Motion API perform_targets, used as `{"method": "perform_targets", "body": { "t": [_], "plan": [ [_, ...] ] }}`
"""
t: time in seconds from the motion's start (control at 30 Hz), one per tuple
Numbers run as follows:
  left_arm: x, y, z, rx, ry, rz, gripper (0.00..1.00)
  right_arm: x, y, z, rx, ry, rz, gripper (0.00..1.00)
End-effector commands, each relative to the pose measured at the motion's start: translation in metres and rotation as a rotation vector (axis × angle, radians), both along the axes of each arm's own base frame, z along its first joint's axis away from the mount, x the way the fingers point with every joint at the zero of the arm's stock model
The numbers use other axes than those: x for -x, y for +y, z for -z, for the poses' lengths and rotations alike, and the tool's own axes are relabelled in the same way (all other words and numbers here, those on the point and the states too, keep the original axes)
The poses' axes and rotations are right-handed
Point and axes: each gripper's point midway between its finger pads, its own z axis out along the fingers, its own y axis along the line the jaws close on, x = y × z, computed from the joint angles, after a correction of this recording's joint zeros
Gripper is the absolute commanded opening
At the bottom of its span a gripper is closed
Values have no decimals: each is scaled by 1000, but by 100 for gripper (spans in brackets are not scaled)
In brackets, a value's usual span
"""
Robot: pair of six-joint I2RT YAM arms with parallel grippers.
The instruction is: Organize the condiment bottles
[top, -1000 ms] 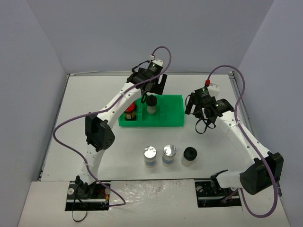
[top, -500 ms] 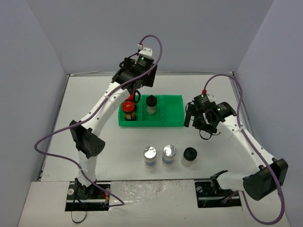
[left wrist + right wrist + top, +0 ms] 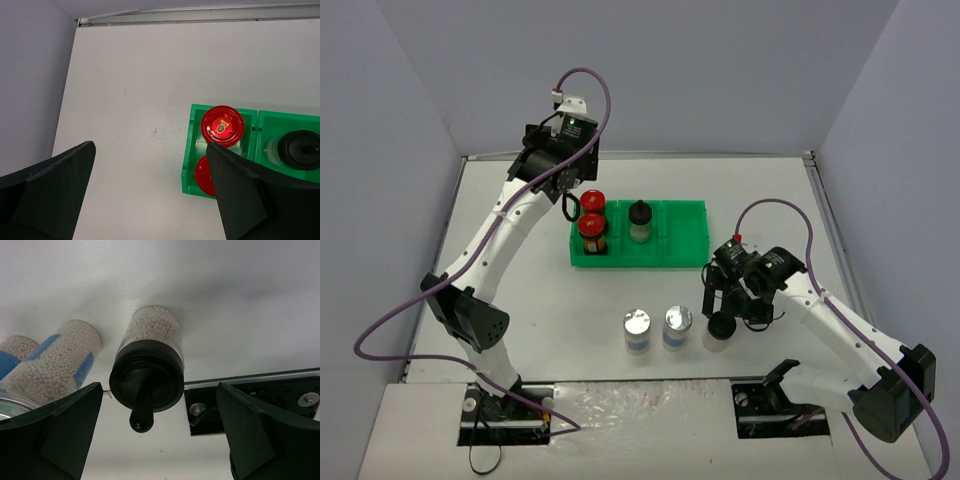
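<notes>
Our right fingers (image 3: pixel 260 430) stand spread, flanking the black-capped jar (image 3: pixel 150 365) without touching it, while our left fingers (image 3: pixel 45 185), likewise spread and empty, hang near the left end of the green tray (image 3: pixel 189 150). That jar stands on the surface (image 3: pixel 540 300) at the right end of the near row, just beside a silver-capped jar (image 3: pixel 677 325), so we judge a skewed closing could knock the neighbour or topple the jar. Its long axis is upright, cap pointing up.

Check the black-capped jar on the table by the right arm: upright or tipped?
Upright. The black-capped jar stands on the table, cap up, beside the silver-capped jars; the open right gripper straddles it.
</notes>
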Motion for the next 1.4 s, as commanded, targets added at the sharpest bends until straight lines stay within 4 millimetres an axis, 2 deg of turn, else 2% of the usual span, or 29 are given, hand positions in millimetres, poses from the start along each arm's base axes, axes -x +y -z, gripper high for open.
{"method": "perform_targets", "body": {
  "t": [0.0, 0.27, 0.43, 0.5, 0.57, 0.77, 0.8, 0.83, 1.0, 1.07, 1.2, 1.37],
  "plan": [
    [8, 13, -33, 64, -96, -31, 91, 5, 7, 8, -21, 22, 21, 94],
    [11, 16, -32, 65, -90, -31, 91, 14, 14, 30, -33, 59, 13, 93],
    [12, 19, -32, 67, -87, -34, 91, 13, 19, 36, -25, 65, -6, 91],
    [12, 20, -31, 67, -85, -34, 91, 13, 20, 37, -24, 63, -8, 83],
    [12, 20, -30, 69, -83, -35, 91, 14, 20, 37, -22, 62, -9, 69],
    [12, 20, -28, 73, -73, -30, 91, 13, 22, 38, -30, 58, 2, 12],
    [12, 21, -28, 72, -73, -31, 91, 12, 22, 36, -32, 51, 6, 4],
    [12, 22, -28, 73, -73, -31, 91, 9, 23, 33, -35, 37, 11, 0],
    [13, 23, -31, 81, -79, -31, 91, -24, 24, 0, -10, -102, 48, 0],
    [13, 24, -33, 83, -85, -30, 91, -48, 28, -25, -3, -190, 61, 0],
    [14, 25, -36, 80, -87, -33, 91, -93, 38, -60, 45, -313, 58, 0],
    [15, 28, -37, 77, -86, -35, 91, -143, 58, -84, 90, -396, 30, 0]
  ]
}}
